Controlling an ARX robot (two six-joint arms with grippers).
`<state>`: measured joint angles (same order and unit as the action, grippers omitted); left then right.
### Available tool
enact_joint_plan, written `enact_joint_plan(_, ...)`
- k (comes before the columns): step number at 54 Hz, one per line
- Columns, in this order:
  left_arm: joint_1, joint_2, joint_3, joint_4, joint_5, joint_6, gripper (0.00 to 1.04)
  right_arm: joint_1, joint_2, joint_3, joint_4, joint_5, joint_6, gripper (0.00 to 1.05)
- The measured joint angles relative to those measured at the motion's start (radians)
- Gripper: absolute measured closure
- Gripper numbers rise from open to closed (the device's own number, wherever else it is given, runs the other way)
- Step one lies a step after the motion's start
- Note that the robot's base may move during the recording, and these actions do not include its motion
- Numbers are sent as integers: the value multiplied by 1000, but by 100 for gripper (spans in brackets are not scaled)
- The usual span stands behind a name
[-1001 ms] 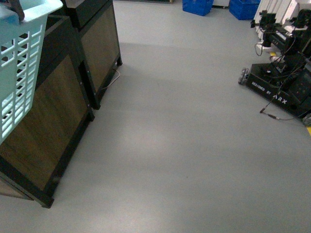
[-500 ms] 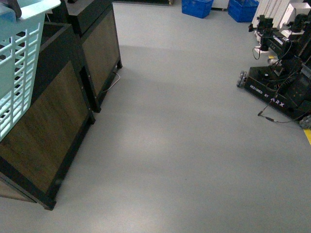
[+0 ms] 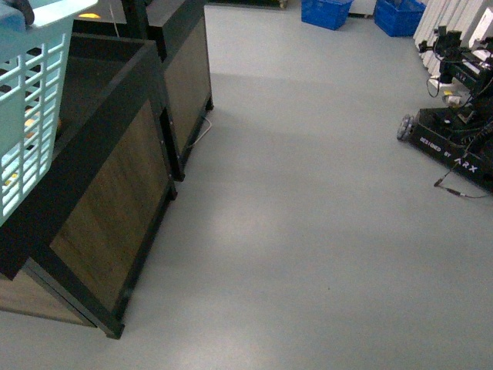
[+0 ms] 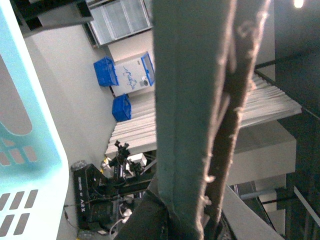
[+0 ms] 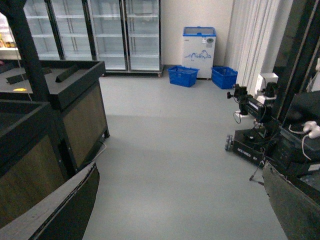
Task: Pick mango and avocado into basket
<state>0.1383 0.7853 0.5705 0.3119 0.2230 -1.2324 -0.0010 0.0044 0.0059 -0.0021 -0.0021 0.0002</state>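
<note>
The basket (image 3: pixel 58 15), teal plastic with slotted lattice walls, is showing close beside the left tool (image 4: pixel 230 75), whose frayed grey pads are pressing together. A dark, wood-panelled counter (image 3: pixel 115 208) is standing to its right. The right tool (image 5: pixel 179 167) is gaping wide above smooth grey floor (image 3: pixel 308 231).

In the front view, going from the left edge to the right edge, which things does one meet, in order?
Teal basket → black display stand with wood panels → bare grey floor → second robot on a wheeled black base.
</note>
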Motion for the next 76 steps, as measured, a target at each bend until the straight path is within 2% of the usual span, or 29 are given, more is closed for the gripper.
enact_joint_plan(76,2,2,2,-1,-3,6,93,0,0,0,0,1,0,8)
